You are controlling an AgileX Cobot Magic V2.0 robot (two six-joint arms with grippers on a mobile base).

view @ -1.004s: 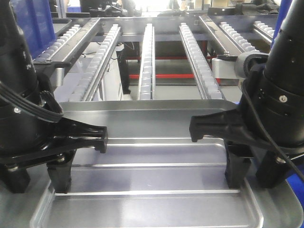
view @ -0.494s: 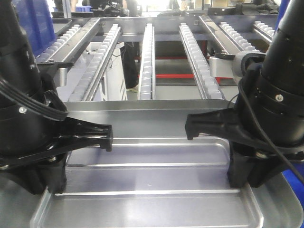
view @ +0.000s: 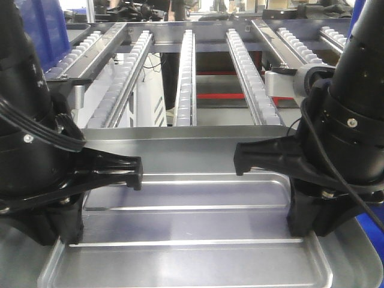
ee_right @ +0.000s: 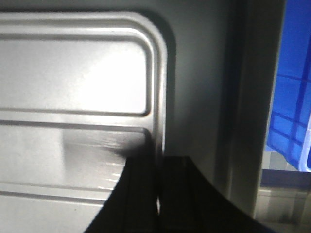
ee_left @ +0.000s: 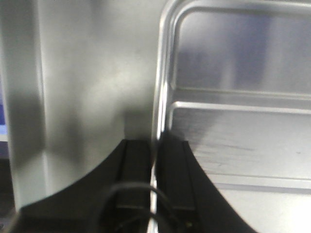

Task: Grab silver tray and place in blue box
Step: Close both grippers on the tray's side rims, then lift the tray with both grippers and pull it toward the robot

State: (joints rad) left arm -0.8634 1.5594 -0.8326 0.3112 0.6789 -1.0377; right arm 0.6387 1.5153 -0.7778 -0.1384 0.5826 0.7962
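Note:
The silver tray (view: 192, 264) lies flat on a metal table, its two long ridges running left to right. My left gripper (view: 63, 231) is shut on the tray's left rim; in the left wrist view the silver tray (ee_left: 243, 145) has its rim pinched between the two black fingers of the left gripper (ee_left: 154, 145). My right gripper (view: 309, 225) is shut on the right rim, and the right wrist view shows the right gripper (ee_right: 159, 160) clamping the silver tray (ee_right: 73, 73) there. The blue box (ee_right: 291, 97) sits lower, just past the table's right edge.
Roller conveyor rails (view: 186, 72) run away from the table behind the tray. A raised metal lip (view: 180, 133) borders the far side of the table. Bare table metal (ee_left: 87, 73) lies left of the tray. Another blue crate (view: 42, 30) stands at the far left.
A second ago both grippers stood with fingers apart astride the tray's rims. Both have since shut on the rims. The tray has not visibly moved.

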